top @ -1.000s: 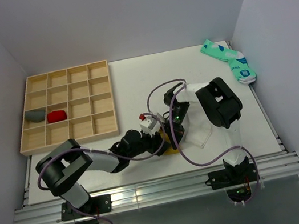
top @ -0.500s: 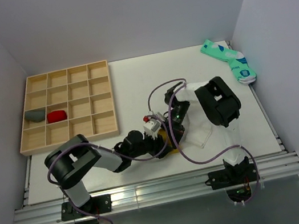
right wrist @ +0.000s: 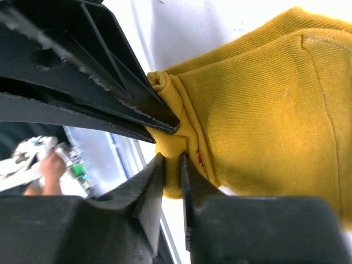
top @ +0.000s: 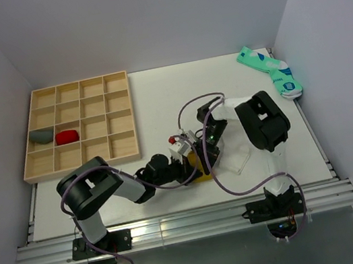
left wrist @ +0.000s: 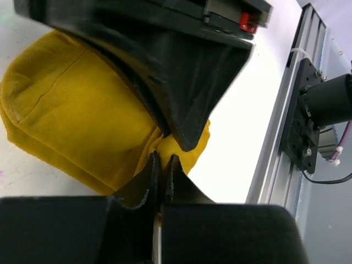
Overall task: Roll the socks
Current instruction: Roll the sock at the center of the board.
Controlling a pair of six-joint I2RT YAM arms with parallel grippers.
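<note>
The mustard-yellow sock (top: 201, 171) lies bunched near the table's front edge, mostly hidden under both grippers. In the left wrist view the yellow sock (left wrist: 77, 110) fills the left side, and my left gripper (left wrist: 163, 158) is shut on a fold at its edge. The right gripper's dark fingers (left wrist: 181, 82) press into the same fold from above. In the right wrist view my right gripper (right wrist: 171, 160) pinches a fold of the yellow sock (right wrist: 264, 104) beside its small red mark (right wrist: 198, 159). From above, the left gripper (top: 191, 164) and the right gripper (top: 203, 157) meet tip to tip. A pale flat shape (top: 239, 156), perhaps the white sock, lies by the right arm.
A wooden compartment tray (top: 83, 166) sits at the back left, holding a grey bundle (top: 42, 136) and a red bundle (top: 66, 136). Teal patterned socks (top: 272, 74) lie at the far right. The metal rail (left wrist: 280, 137) runs along the table's front edge close to the sock.
My left gripper has shut on the yellow sock's fold. The left arm has shifted slightly right toward the right gripper. The right arm has barely moved.
</note>
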